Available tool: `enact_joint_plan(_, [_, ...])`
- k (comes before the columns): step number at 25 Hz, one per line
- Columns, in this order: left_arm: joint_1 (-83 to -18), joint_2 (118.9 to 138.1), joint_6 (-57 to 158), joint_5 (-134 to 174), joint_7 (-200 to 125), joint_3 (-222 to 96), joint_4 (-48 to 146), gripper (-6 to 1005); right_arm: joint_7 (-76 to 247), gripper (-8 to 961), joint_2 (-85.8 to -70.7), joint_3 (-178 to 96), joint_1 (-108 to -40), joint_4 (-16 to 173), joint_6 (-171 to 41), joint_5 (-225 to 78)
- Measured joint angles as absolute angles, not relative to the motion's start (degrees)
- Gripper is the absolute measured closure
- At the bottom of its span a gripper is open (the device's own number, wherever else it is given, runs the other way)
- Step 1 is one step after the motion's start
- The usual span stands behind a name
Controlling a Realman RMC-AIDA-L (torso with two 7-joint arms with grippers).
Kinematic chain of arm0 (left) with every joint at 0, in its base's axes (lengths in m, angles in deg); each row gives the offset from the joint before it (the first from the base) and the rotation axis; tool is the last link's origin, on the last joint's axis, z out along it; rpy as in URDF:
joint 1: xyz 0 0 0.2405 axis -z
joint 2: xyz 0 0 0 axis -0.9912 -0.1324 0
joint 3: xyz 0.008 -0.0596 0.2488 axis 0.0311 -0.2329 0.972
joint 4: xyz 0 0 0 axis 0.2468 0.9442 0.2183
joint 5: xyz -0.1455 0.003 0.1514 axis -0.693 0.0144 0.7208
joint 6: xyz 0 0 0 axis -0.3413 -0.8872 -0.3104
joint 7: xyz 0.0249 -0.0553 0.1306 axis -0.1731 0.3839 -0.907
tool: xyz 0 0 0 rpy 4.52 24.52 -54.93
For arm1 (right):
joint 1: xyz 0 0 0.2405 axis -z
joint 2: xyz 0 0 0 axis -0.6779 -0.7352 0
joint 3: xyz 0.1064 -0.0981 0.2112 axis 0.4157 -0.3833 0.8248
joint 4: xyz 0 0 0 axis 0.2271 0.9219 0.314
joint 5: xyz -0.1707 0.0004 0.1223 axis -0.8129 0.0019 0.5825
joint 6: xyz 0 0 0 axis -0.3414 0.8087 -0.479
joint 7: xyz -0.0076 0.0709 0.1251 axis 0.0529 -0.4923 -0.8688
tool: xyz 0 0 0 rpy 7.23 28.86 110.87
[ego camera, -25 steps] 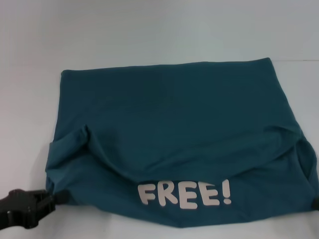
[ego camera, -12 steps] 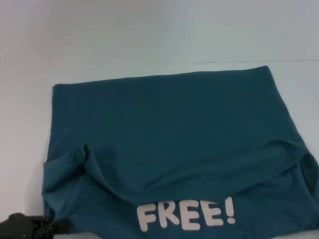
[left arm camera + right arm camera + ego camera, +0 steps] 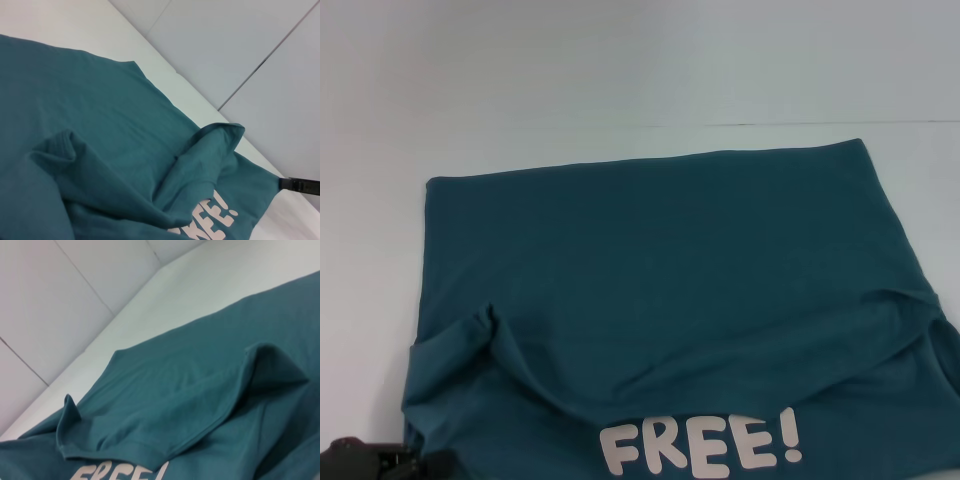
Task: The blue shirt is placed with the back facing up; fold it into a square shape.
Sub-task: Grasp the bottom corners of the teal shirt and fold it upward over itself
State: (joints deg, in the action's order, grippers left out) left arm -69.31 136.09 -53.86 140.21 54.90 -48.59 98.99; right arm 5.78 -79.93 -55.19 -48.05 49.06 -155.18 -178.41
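1. The blue shirt (image 3: pixel 670 300) is laid across the white table (image 3: pixel 620 80), where it fills most of the head view.
2. The far edge of the shirt lies straight and flat; its two far corners are seen at the left and right of the head view.
3. The near portion of the shirt is folded over, so that the white "FREE!" lettering (image 3: pixel 702 447) is exposed at the near edge.
4. A raised crease is formed on the shirt's left side, where the fabric is bunched into a ridge; a shallower fold is seen on the right side.
5. The left gripper (image 3: pixel 382 462) is located at the near-left corner of the shirt, at the bottom edge of the head view. Only part of its black body is visible, and whether its jaws are open or closed cannot be told.
6. The right gripper is not seen in the head view. In the left wrist view, a dark gripper tip (image 3: pixel 300 185) is seen at the near-right corner of the shirt, touching the fabric edge; the state of its jaws cannot be told.
7. In the right wrist view, the shirt (image 3: pixel 200 405) is shown with its folded layers lifted slightly from the table.
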Motion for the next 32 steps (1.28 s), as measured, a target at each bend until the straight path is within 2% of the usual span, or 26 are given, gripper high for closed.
enact_joint_plan(7, [-66.49,134.96,-53.92,139.76,55.28,-52.03,98.73,961,5.74,937,-79.62,-51.87,-50.46,49.06,-156.17,-178.05])
enact_joint_plan(16, [-56.74,132.84,-49.81,138.53,57.69,-57.5,96.52,962,3.82,936,-78.81,-45.38,-59.58,49.19,-154.01,-178.0])
enact_joint_plan(28, [-48.62,132.69,-29.62,134.7,59.67,-57.12,92.0,961,0.09,935,-78.5,-45.04,-72.59,49.82,-138.45,-178.0])
enact_joint_plan(32, [-46.5,132.58,-22.29,133.22,59.25,-56.33,89.03,961,-0.16,935,-78.93,-45.22,-76.15,49.98,-131.51,-178.0])
